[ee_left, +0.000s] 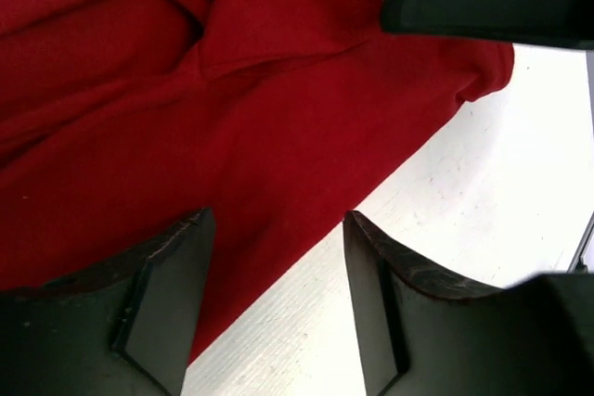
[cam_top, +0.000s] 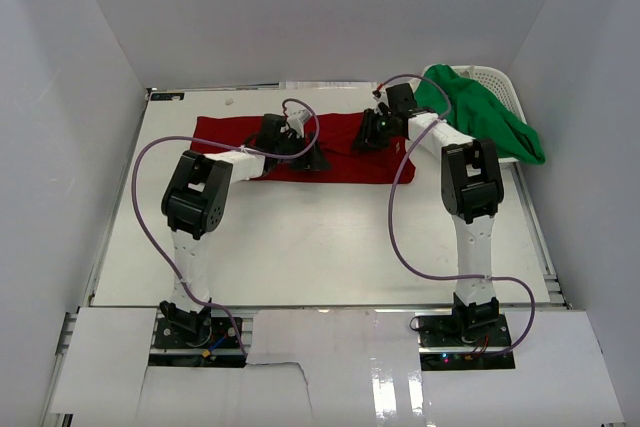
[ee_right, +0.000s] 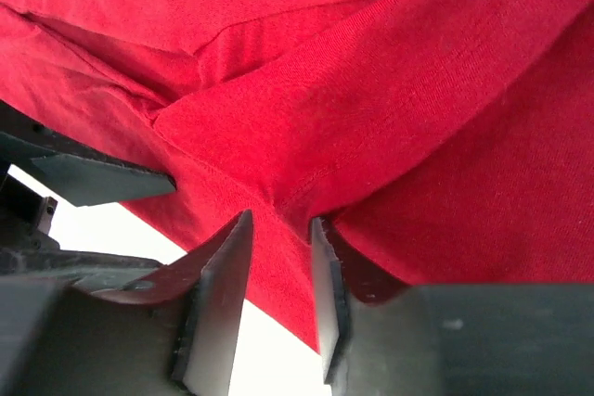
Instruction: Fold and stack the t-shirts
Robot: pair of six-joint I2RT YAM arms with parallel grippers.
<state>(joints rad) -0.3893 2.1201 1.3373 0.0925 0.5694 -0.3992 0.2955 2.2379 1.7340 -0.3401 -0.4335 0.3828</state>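
Top view: the deep red t-shirt lies spread across the far part of the bench. The left gripper and right gripper are both low over it, near each other. The bright green t-shirt is heaped in and over the white slotted basket at the far right.

Left wrist view: the jaws stand wide apart astride the red shirt's edge, gripping nothing.

Right wrist view: the jaws stand narrowly apart around a raised fold of red cloth. I cannot tell whether they pinch it.
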